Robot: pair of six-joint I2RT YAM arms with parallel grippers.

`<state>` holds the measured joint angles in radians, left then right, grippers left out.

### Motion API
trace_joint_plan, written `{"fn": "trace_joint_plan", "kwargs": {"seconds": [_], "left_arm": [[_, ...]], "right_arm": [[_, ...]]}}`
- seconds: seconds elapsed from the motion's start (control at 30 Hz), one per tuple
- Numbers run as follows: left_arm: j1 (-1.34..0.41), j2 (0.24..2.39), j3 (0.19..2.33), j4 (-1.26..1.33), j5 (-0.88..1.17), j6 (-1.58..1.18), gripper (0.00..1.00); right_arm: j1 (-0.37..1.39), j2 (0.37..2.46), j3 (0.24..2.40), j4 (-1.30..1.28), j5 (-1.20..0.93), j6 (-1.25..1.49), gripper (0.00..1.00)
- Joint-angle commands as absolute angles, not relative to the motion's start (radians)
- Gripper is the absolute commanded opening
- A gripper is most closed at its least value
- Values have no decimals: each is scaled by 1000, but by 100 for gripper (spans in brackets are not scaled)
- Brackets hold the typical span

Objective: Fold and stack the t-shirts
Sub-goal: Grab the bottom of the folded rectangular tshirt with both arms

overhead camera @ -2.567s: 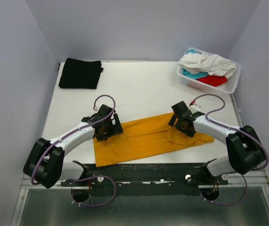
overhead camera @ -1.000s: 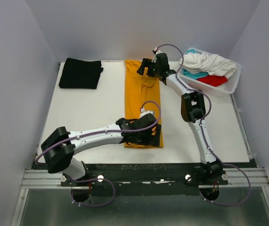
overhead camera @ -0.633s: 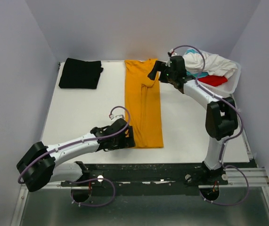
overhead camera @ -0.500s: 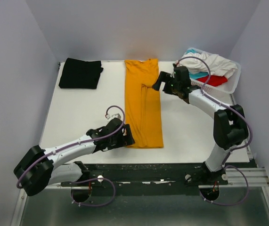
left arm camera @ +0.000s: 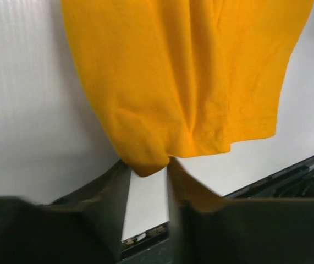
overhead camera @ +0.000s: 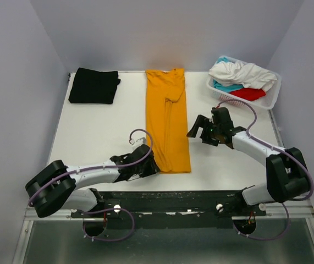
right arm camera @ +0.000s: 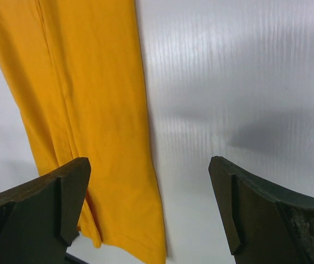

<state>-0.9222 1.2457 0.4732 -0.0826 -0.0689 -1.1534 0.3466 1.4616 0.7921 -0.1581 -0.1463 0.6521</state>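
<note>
**Orange shirt** [overhead camera: 167, 118]: folded into a narrow strip, lying flat at the centre of the desk [overhead camera: 102, 126]. Its long axis runs from your near edge to the far edge. The neck end looks to point away from the arms, with the hem toward them.

**Left fingers** [left arm camera: 146, 173]: low at the strip's near-left corner and set narrow, with that corner lying between the tips. You cannot tell from these views whether it is pinched.

**Right fingers** [right arm camera: 148, 214]: spread wide and holding nothing, just beside the strip's right edge.

**Black shirt** [overhead camera: 93, 85]: folded at the far-left corner, well apart from the strip.

**Basket** [overhead camera: 272, 98]: far right, holding a white shirt [overhead camera: 242, 72], a teal shirt [overhead camera: 225, 86] and a red shirt [overhead camera: 248, 93] in a heap.
</note>
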Motion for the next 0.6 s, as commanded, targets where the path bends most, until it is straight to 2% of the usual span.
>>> {"fn": "trace_joint_plan", "kwargs": {"seconds": [0.0, 0.07, 0.3, 0.57], "left_arm": [[-948, 1332, 471, -73, -159, -1236, 15], [-972, 1356, 500, -115, -195, -1254, 1], [-1028, 1420, 544, -150, -215, -1311, 0], [-1095, 1431, 538, -106, -223, -1348, 0]], "right_arm": [[347, 1345, 713, -260, -217, 659, 98], [351, 1267, 673, -276, -252, 640, 97], [360, 1175, 593, -357, -362, 552, 94], [411, 1224, 475, -258, -471, 572, 79]]}}
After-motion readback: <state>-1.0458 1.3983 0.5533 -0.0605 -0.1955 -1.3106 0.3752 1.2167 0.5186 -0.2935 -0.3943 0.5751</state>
